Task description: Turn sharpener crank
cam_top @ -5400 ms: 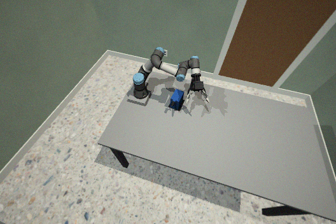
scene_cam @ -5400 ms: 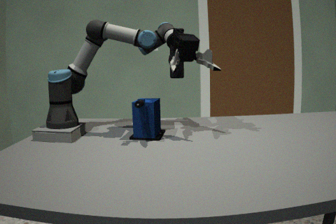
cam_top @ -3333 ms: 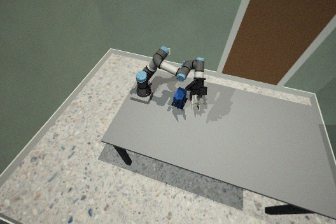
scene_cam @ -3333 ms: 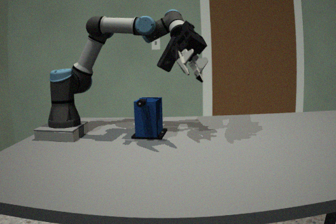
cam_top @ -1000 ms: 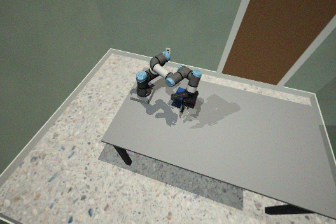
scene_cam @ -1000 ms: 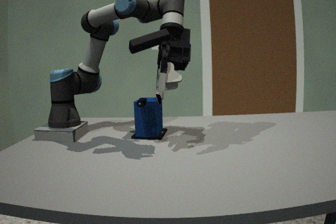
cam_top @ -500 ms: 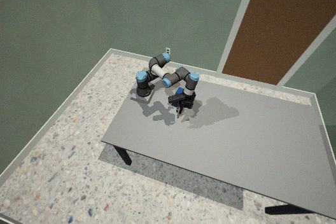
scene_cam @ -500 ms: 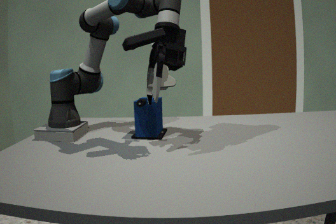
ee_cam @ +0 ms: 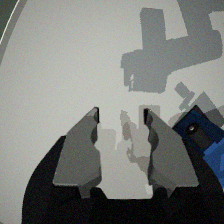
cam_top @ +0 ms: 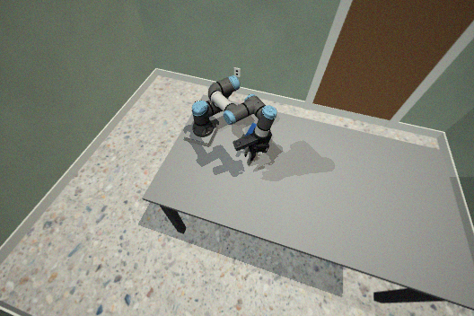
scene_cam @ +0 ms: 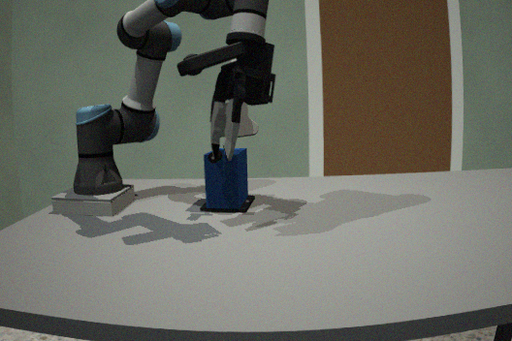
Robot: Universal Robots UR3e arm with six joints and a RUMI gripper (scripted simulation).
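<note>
The sharpener (scene_cam: 225, 180) is a blue upright box on a black base plate, standing on the grey table near the arm's base. A small dark crank knob (scene_cam: 210, 155) sits at its top left corner. My gripper (scene_cam: 222, 150) points straight down with its fingertips level with the sharpener's top edge. In the wrist view the sharpener (ee_cam: 202, 135) and its dark knob (ee_cam: 191, 131) lie just outside the right finger, not between the fingers. The gripper (ee_cam: 121, 112) is partly open, and only bare table shows in the gap. In the top view the arm hides most of the sharpener (cam_top: 251, 129).
The arm's base (scene_cam: 94, 190) stands on a small plate left of the sharpener. The table's back edge runs just behind both. A brown door (scene_cam: 383, 64) is in the wall behind.
</note>
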